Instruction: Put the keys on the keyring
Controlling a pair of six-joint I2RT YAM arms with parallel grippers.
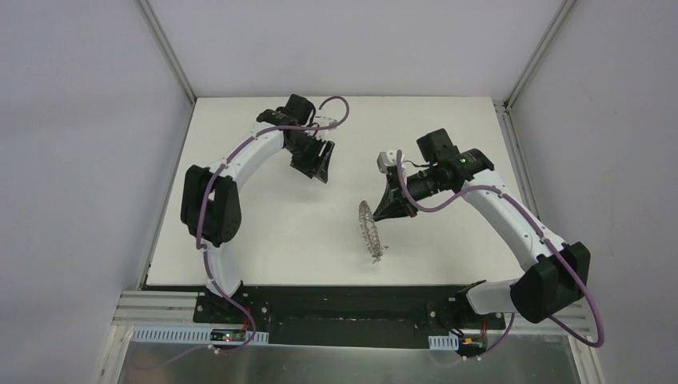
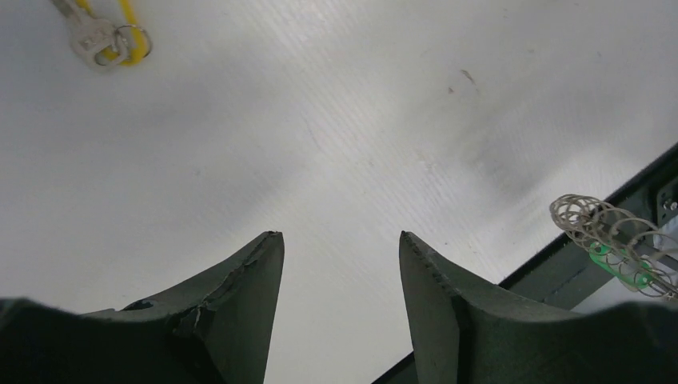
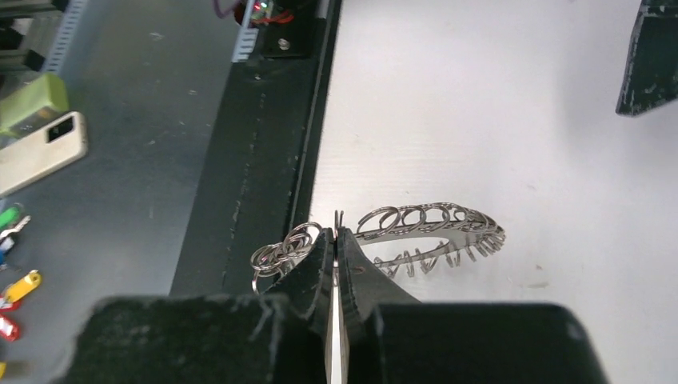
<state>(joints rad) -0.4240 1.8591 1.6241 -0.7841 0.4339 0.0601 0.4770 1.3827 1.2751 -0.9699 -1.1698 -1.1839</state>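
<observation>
My right gripper [image 3: 336,234] is shut on the rim of the keyring [image 3: 436,232], a flat dark ring fringed with silver wire loops, and holds it on edge over the table. From above, the keyring [image 1: 369,232] hangs below the right gripper [image 1: 392,210]. A green-headed key [image 2: 617,266] sits among the keyring's loops [image 2: 592,220]. The yellow-headed key [image 2: 108,36], with a small ring through it, lies flat on the table. My left gripper [image 2: 341,236] hovers open and empty. In the top view the left gripper [image 1: 317,164] is at the back left.
The white table [image 1: 264,232] ends in a black front rail [image 3: 264,144]. Beyond the rail, on a grey surface, lie a phone [image 3: 40,152] and several coloured key tags [image 3: 17,290]. A left finger [image 3: 649,56] shows at the upper right of the right wrist view.
</observation>
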